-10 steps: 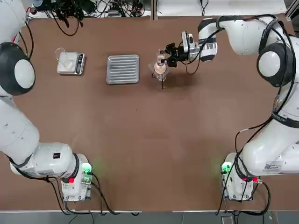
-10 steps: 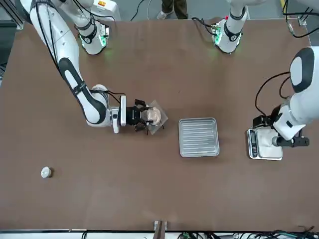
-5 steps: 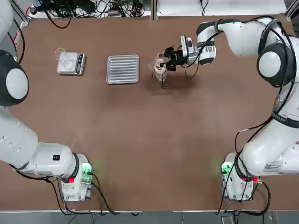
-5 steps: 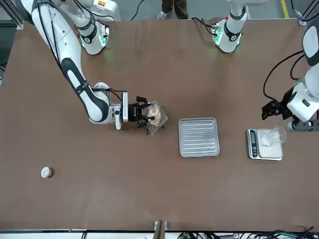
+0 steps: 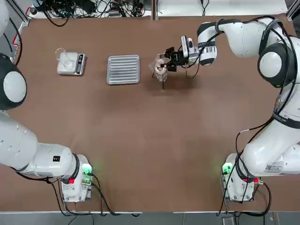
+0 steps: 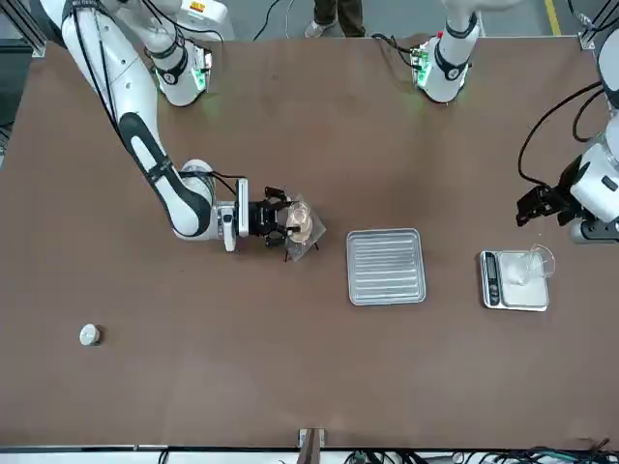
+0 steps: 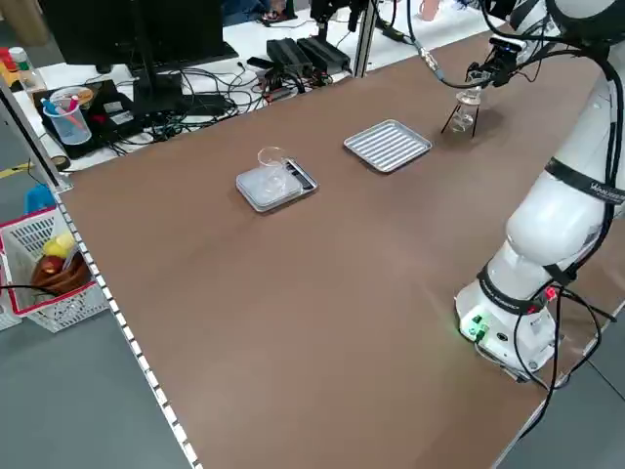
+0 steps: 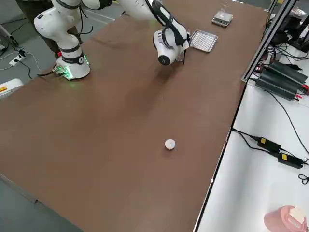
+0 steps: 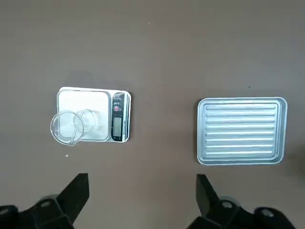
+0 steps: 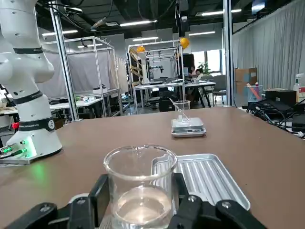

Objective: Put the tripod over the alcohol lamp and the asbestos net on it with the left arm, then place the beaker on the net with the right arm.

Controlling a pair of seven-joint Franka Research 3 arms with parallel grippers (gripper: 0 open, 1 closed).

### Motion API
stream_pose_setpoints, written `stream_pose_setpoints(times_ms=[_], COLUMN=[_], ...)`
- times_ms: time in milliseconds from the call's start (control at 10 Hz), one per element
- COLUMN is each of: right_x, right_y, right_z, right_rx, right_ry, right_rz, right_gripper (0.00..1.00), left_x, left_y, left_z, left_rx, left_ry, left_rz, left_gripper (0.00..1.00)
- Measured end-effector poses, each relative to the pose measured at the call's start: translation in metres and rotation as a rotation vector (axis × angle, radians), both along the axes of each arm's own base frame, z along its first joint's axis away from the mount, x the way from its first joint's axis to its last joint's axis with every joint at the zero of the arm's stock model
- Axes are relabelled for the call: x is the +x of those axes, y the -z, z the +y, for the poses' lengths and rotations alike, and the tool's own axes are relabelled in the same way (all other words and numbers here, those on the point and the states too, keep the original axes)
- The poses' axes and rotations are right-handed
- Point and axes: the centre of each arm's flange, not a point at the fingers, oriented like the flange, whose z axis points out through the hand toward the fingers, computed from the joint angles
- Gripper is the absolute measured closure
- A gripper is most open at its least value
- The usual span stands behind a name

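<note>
At 12 o'clock on the table point(image 5: 140, 140), the tripod point(image 5: 163, 85) stands on its thin black legs. The little alcohol lamp point(image 7: 463, 121) is under it, and the asbestos net point(image 6: 319, 228) lies on top. The right pincer point(image 10: 142, 185) is there too, closed on the clear beaker point(image 10: 140, 167). It holds the beaker upright, right over the net. I cannot tell if the bottom of the beaker touches the net.

The left pincer point(image 9: 142, 177) is up in the air near 10 o'clock. It is wide open and has nothing in it. Close by, also at 10 o'clock, is a flat scale point(image 5: 78, 63) with a clear glass cup point(image 9: 66, 128) on it.

The silver tray point(image 5: 123, 70) lies flat at 11 o'clock, between the scale and the tripod. A small white cap point(image 6: 90, 334) sits by itself out toward 2 o'clock. Past the 6 o'clock edge, a person's legs point(image 6: 338, 14) show.
</note>
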Motion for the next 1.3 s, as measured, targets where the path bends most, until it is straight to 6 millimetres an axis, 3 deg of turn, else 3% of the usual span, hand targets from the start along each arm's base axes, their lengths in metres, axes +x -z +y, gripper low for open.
stream_pose_setpoints(times_ms=[700,900,1100,1300], right_x=[-0.002,-0.002,-0.003,-0.003], right_y=[0.002,0.002,0.001,0.002], right_z=[0.000,0.001,0.002,0.002], right_rx=[-0.001,0.002,0.009,0.009], right_ry=[-0.002,0.003,0.013,0.012], right_rz=[0.005,0.009,0.017,0.018], right_gripper=[0.41,0.35,0.21,0.19], left_x=[-0.006,-0.006,-0.006,-0.006], left_y=[-0.014,-0.014,-0.014,-0.014], left_z=[-0.012,-0.012,-0.012,-0.012], left_rx=[-0.003,-0.003,-0.003,-0.003], left_ry=[0.020,0.020,0.020,0.020], left_rz=[-0.024,-0.024,-0.024,-0.024], left_gripper=[0.00,0.00,0.00,0.00])
